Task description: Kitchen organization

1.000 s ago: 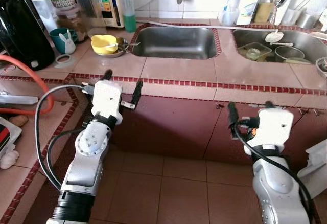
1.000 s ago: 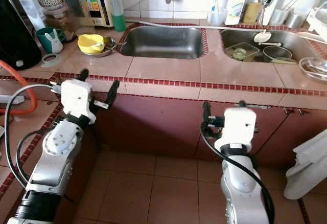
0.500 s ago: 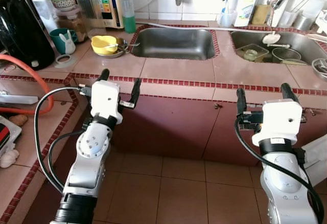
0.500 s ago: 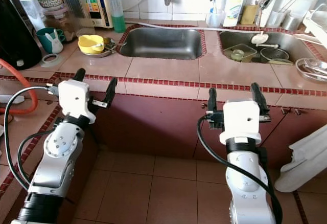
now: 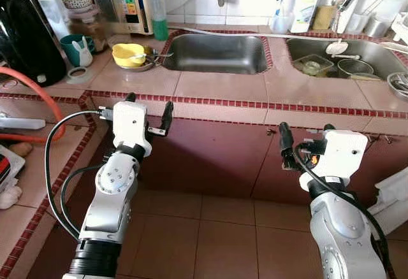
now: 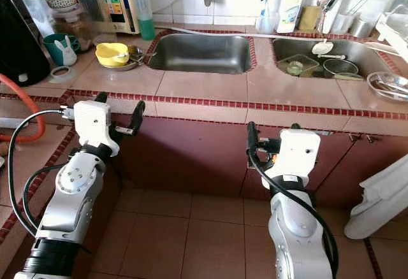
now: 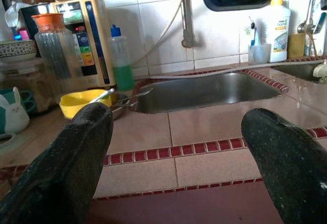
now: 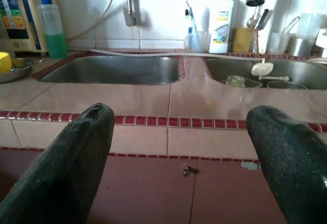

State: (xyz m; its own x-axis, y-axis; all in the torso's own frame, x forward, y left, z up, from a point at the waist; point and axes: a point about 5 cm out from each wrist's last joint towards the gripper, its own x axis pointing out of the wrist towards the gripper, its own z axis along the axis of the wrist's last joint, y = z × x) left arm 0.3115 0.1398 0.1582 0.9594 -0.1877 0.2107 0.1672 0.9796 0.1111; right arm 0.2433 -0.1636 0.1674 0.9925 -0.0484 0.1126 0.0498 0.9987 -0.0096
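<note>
- Your left gripper [image 5: 148, 108] sits at centre left of the left eye frame, fingers spread and holding nothing, level with the front edge of the counter [image 5: 217, 86].
- Your right gripper [image 5: 305, 140] sits at lower right of the same frame, below the counter edge and in front of the cabinet doors [image 5: 210, 158]; its fingers are also spread and empty.
- The task names no single thing. The likeliest loose items are the yellow bowl [image 5: 129, 53] on a metal plate, at upper left of the frame, and the dishes in the right sink [image 5: 344, 56] at upper right.
- The yellow bowl lies ahead of the left gripper and slightly further left in the frame, beyond the tiled edge; the left arm is clearly the nearer one. A spoon handle [image 7: 100, 96] rests in the bowl, its long axis running slantwise toward the empty left sink [image 5: 217, 53].
- The right sink's dishes lie ahead of and above the right gripper, which is the nearer arm for them.
- Surface: glossy pink tiles with dark red trim, probably slippery when wet.
- Room: the upper left of the frame is crowded with a green bottle [image 5: 159, 13], a teal mug [image 5: 75, 48], jars and a black kettle [image 5: 25, 37], so judge clearance around the bowl as tight on that side; an orange hose [image 5: 38, 104] curves across the left counter.
</note>
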